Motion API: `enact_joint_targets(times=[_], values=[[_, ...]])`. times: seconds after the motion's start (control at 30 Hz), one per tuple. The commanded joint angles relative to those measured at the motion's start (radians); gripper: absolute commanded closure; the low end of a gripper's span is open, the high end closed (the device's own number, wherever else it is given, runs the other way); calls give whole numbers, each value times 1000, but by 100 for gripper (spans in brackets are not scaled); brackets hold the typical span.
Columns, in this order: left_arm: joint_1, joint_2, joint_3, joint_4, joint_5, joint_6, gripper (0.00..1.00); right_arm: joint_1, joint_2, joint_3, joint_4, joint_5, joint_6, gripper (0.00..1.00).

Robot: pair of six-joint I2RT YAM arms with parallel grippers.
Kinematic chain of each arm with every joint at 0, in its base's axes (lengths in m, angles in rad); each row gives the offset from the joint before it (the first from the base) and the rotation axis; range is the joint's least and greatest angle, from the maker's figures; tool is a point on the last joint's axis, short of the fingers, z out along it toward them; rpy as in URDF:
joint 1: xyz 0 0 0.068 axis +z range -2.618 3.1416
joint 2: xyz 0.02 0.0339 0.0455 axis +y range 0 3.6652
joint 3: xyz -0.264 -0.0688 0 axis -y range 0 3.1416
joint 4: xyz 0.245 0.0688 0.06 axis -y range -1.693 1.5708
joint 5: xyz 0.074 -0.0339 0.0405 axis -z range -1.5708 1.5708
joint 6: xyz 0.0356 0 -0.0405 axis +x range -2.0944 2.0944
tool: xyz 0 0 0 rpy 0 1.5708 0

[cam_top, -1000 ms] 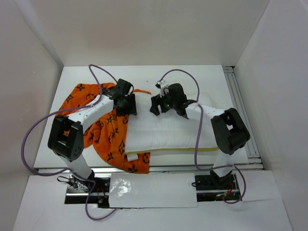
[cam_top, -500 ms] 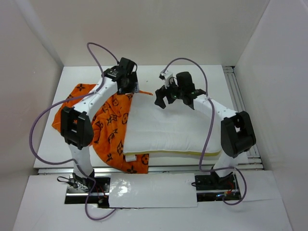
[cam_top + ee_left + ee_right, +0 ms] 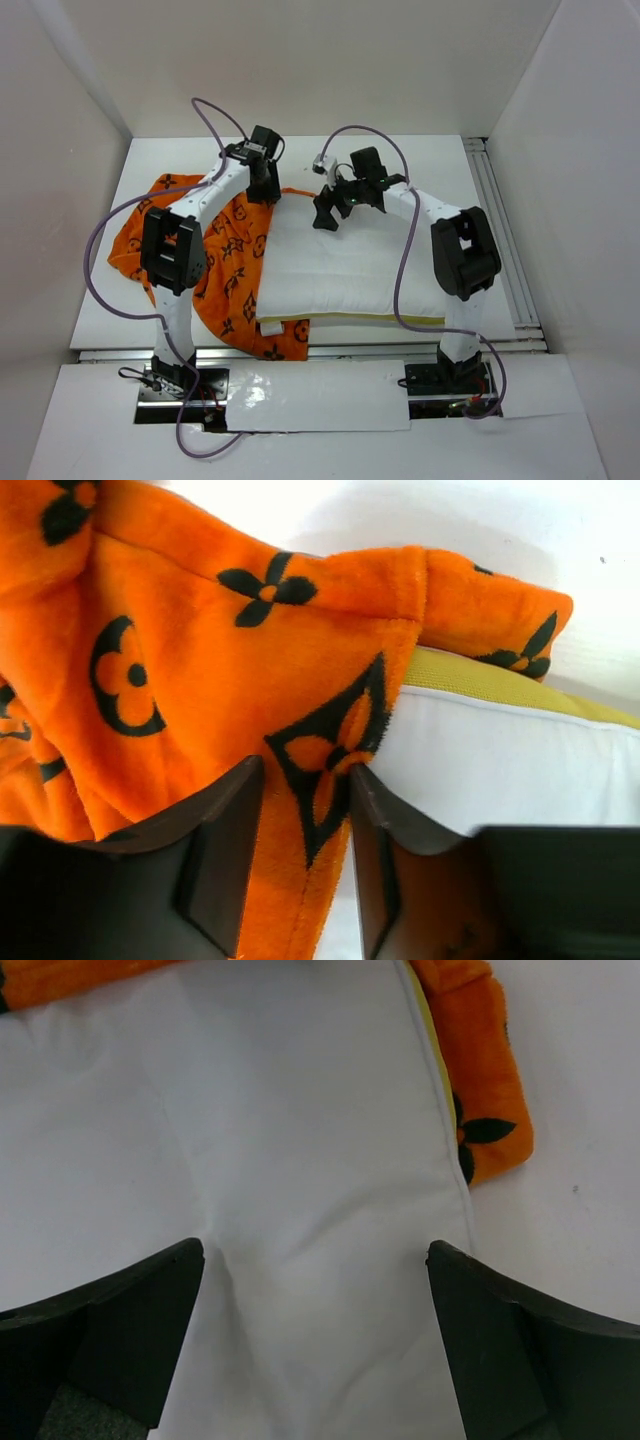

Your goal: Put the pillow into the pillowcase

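The white pillow (image 3: 350,260) lies across the table's middle, its yellow seam along the near edge. The orange monogram pillowcase (image 3: 215,255) lies bunched to its left, with a strip running along the pillow's far left corner. My left gripper (image 3: 267,188) is closing on the pillowcase's edge (image 3: 310,810) at that corner, beside the pillow (image 3: 500,770). My right gripper (image 3: 335,207) is open wide, its fingers (image 3: 120,1320) spread just above the pillow's far part (image 3: 300,1160). An orange end of the pillowcase (image 3: 485,1080) shows past the pillow's edge.
White walls enclose the table on three sides. A metal rail (image 3: 500,220) runs along the right side. A white sheet (image 3: 315,395) lies between the arm bases at the near edge. Purple cables loop over both arms.
Only the left gripper moved toward the far side of the table. It went open and empty up to the pillow's far left corner. The right one stayed nearly in place over the pillow's far part.
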Motion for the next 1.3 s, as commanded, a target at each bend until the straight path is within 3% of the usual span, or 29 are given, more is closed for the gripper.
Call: enact_joint_targets(times=[0.0,0.1,0.13,0.2,0.23,0.27,0.3,0.37,0.47,0.5,0.63,0.67,0.93,1.07,1.17,1.23,1.27], values=[[-3,6,-17,59,26,8,50,5,54,87,-50,-63,-36,0],[-3,6,-36,88,60,8,66,26,87,100,-50,-72,-36,3],[-3,-5,-51,101,72,18,66,27,87,100,-50,-72,-36,5],[-3,-5,-63,127,94,29,76,27,107,100,-39,-83,-36,24],[-3,-14,-74,127,94,29,85,27,107,100,-39,-83,-36,35],[-12,-14,-85,137,94,29,100,27,107,89,-39,-92,-36,43],[-12,-25,-94,150,94,38,100,27,107,77,-24,-92,-12,52],[-21,-36,-104,150,66,39,100,27,81,58,14,-92,0,55],[-21,-69,-114,160,22,39,100,27,40,6,92,-52,45,67],[-21,-69,-114,160,13,39,100,27,40,-4,110,-38,74,76],[-32,-143,-147,205,26,52,100,17,17,-29,147,-35,105,87],[-32,-164,-161,249,40,52,100,17,-1,-29,183,-46,115,100],[-76,-280,-210,335,89,95,100,17,-205,-296,517,-133,201,100],[-110,-237,-148,326,121,114,100,28,-239,-298,547,-179,220,100],[-152,-223,-96,317,156,124,100,48,-248,-313,648,-124,308,100],[-162,-211,-62,317,219,124,100,48,-248,-325,775,-22,405,100],[-174,-211,-62,329,241,124,100,48,-235,-325,803,100,437,100]])
